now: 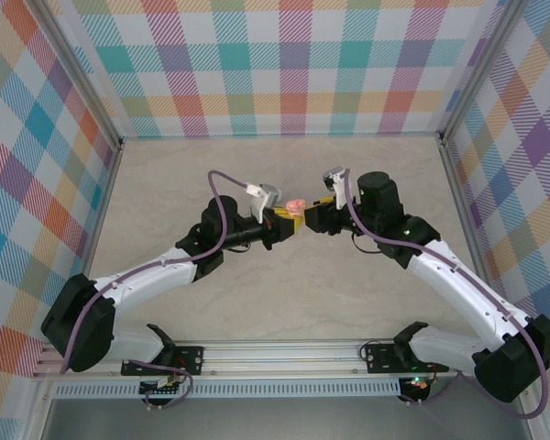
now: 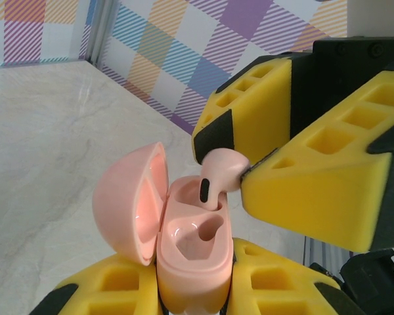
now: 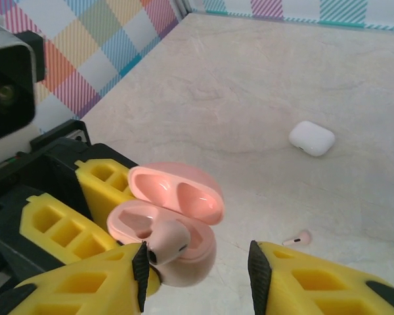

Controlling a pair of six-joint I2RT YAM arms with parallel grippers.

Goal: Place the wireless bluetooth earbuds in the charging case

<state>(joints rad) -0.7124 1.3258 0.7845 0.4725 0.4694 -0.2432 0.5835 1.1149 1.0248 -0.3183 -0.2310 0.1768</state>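
Charging case (image 2: 194,246) is sitting upright, clamped in the left end effector (image 2: 194,289), its lid (image 2: 128,203) hanging open sideways. One earbud (image 2: 220,172) is pointing stem-down into a socket, leaning on one finger of the parted right end effector (image 3: 198,269). A second earbud (image 3: 297,238) is lying flat on the worktop (image 3: 262,85) beyond it.

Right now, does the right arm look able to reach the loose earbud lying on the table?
Probably yes: the loose earbud lies on bare table just beyond the right tool, nothing between.
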